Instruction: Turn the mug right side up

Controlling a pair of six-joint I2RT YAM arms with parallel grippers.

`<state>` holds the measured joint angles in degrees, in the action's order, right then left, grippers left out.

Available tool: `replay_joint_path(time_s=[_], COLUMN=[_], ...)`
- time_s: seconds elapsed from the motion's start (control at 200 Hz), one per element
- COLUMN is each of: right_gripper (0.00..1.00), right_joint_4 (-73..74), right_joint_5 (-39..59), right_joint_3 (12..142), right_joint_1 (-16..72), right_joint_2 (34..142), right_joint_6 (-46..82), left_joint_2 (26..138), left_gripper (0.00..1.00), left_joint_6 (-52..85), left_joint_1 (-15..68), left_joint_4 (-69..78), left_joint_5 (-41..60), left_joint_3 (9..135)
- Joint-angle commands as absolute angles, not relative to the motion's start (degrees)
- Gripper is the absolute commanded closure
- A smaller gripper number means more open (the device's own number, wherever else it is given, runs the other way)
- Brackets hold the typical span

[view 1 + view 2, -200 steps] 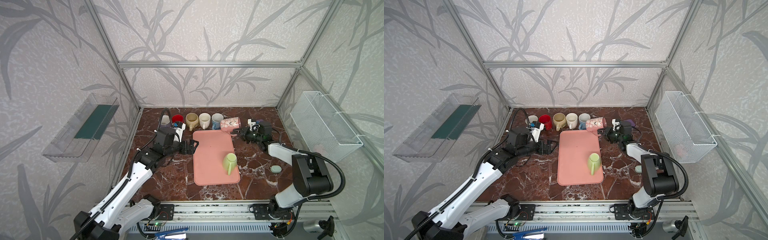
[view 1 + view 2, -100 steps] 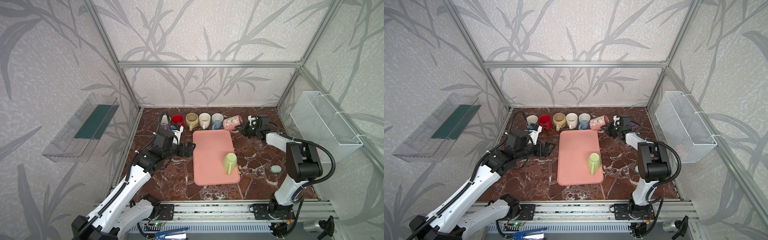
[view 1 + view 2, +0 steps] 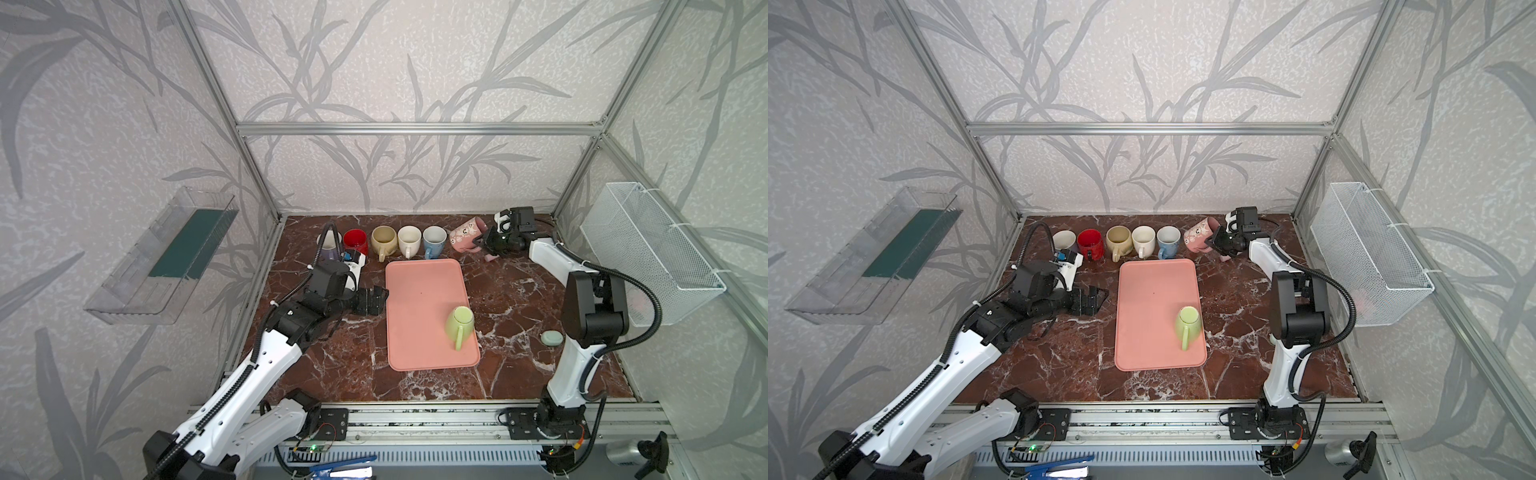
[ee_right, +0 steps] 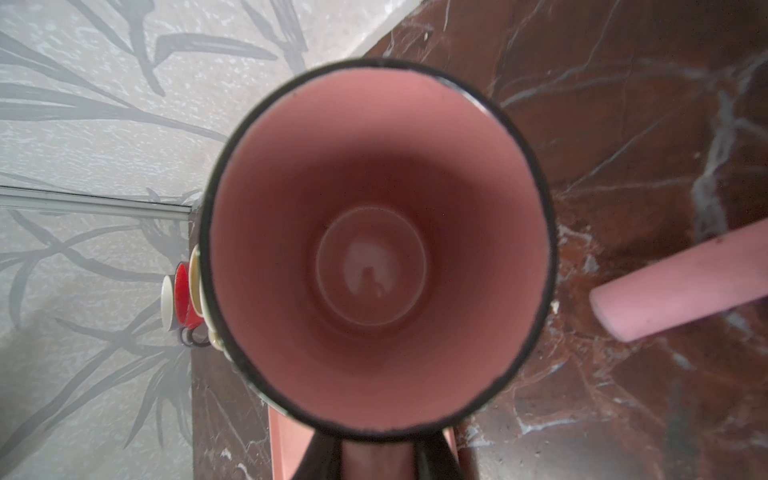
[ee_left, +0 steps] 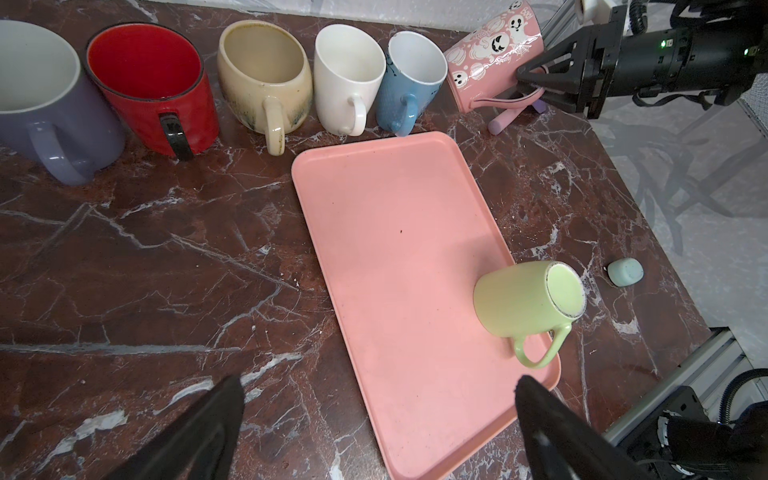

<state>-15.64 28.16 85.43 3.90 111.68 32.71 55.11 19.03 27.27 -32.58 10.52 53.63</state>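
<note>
Right jaws pinch the handle of the tilted pink mug (image 3: 467, 234).

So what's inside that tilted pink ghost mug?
Nothing: the right wrist view looks straight into the pink ghost-patterned mug, showing bare pink walls and a glossy empty bottom. Nothing is covered.

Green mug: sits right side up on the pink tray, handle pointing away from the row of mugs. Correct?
No. The green mug is upside down: the left wrist view shows its base ring facing up. It sits upside down on the pink tray, handle pointing away from the row of mugs.
</note>
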Motion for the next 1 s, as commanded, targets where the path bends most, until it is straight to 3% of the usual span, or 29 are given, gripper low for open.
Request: replay_joint_path(time_s=[0.0,0.72,0.995], right_gripper=[1.0,1.0,1.0], right_joint_4=[-21.4,-38.1,-39.8], right_joint_5=[25.7,2.6,2.2], right_joint_3=[91.4,108.8,110.6], right_joint_1=[3.9,14.8,16.0], right_joint_2=[112.4,122.3,124.2], right_joint_6=[25.8,12.3,11.8], left_joint_2=[54.8,54.8,54.5], left_gripper=[0.01,0.01,0.01], left_joint_6=[17.9,17.9,17.7], left_joint_1=[27.2,27.3,27.3], left_joint_4=[-33.5,-34.2,-34.1], left_joint_5=[10.2,9.9,9.9], left_joint_3=[53.3,53.3,53.4])
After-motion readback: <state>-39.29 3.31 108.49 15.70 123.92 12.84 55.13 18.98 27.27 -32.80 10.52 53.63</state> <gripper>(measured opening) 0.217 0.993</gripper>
